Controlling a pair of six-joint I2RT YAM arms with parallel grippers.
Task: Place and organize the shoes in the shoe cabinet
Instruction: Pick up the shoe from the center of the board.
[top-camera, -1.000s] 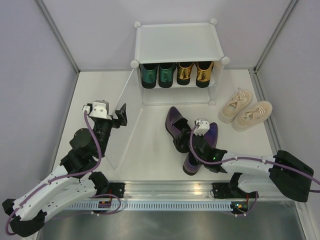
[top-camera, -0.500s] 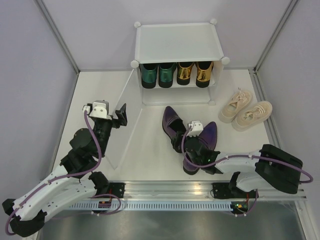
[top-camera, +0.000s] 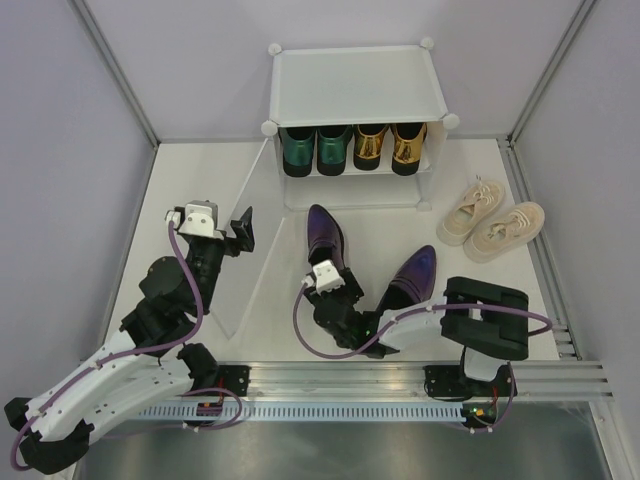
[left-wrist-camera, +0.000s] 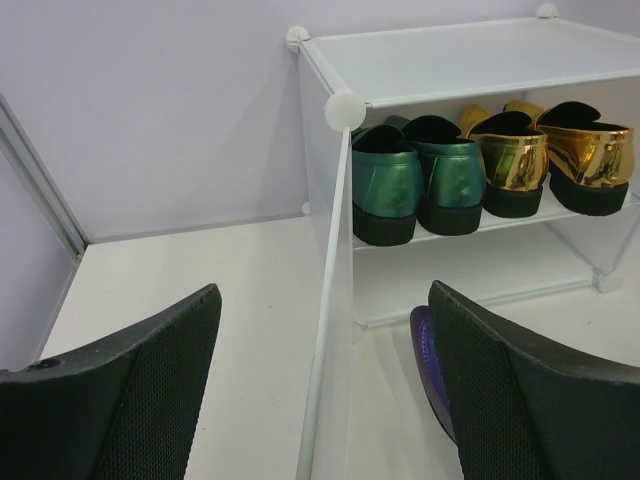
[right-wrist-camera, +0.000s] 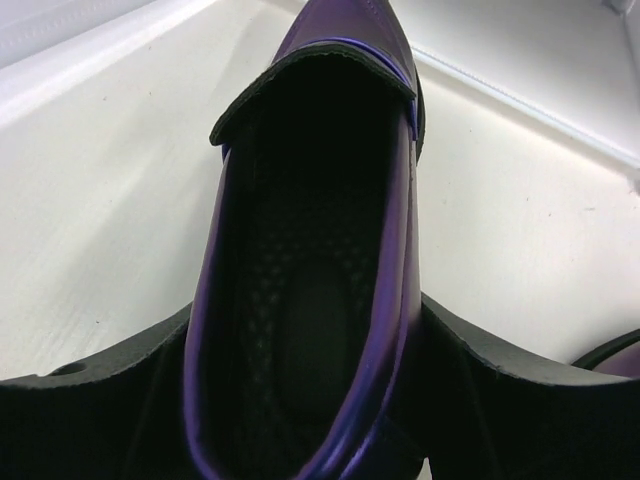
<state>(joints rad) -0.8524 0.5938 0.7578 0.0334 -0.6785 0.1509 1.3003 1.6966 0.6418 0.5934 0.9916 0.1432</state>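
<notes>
Grip seemed sound: the right gripper (right-wrist-camera: 305, 340) clamped the heel of one purple shoe (top-camera: 320, 232), toe toward the cabinet (top-camera: 355, 85) nearby. Better slide it in low and straight (lower shelf (left-wrist-camera: 480, 275) looked free). Meanwhile the left gripper (left-wrist-camera: 325, 330) hung wide open, empty.

I see dark purple shoes (top-camera: 322, 232) mid-frame and beige sneakers (top-camera: 495, 222) at right. The white cabinet (top-camera: 355, 85) shows green loafers (top-camera: 315, 150) and gold loafers (top-camera: 390, 147).

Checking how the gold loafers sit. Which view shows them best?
Left wrist: the gold loafers stand heels outward on the cabinet's upper shelf, beside the green loafers. Top external shows only their heels under the top panel. Right wrist misses them.
</notes>
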